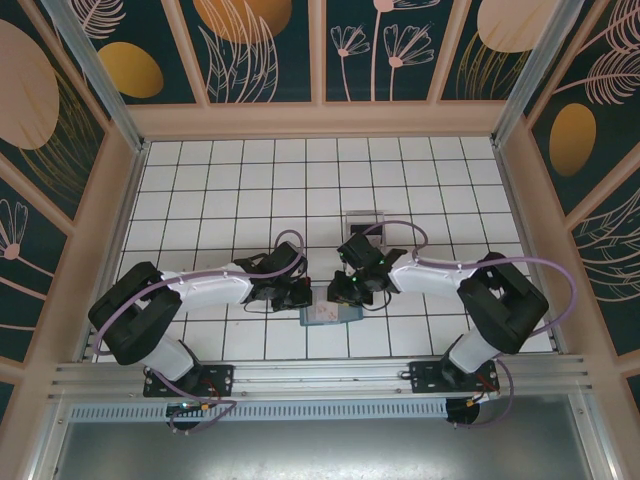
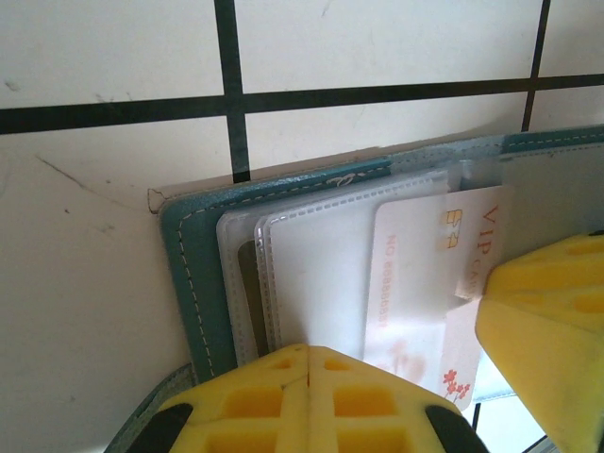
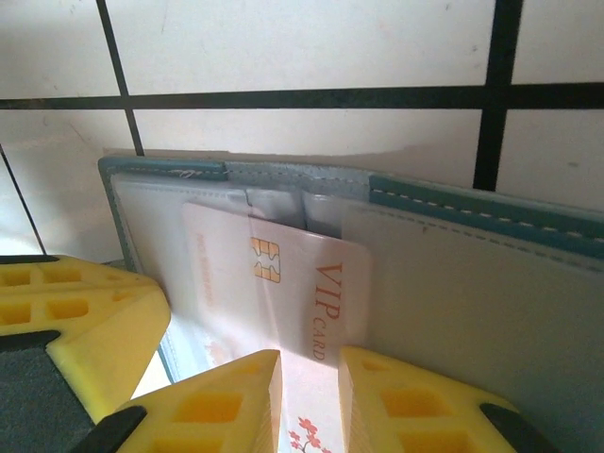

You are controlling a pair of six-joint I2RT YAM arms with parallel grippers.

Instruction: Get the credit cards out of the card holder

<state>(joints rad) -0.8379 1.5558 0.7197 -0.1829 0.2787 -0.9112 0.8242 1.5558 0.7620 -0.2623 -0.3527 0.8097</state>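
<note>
**Inspector:** What condition is the card holder in?

**Assistant:** The card holder [image 2: 193,274] is lying open and flat on the white tiled table [image 1: 230,180], near the front edge between the two arms. It is teal with pale stitching, and clear sleeves [image 2: 311,274] are fanning out over one panel.

**Inspector:** And the card?

**Assistant:** A white card [image 3: 302,283] with a gold chip and red "VIP CARD" lettering is sticking partway out of a sleeve, overlapping the holder.

**Inspector:** What about the grippers?

**Assistant:** The left gripper [image 2: 307,373] is resting at the sleeves with its yellow fingers together. The right gripper [image 3: 309,366] is standing over the card's free end with its fingers slightly apart. The card's flower print is showing in the gap, and I cannot tell whether they are gripping it.

**Inspector:** Is anything nearby or in the way?

**Assistant:** A small clear tray [image 1: 363,218] is sitting farther back, apart from the holder. From above, both grippers are covering much of the holder. A dark strip is showing behind the outer sleeve, and I cannot tell what it is.
</note>
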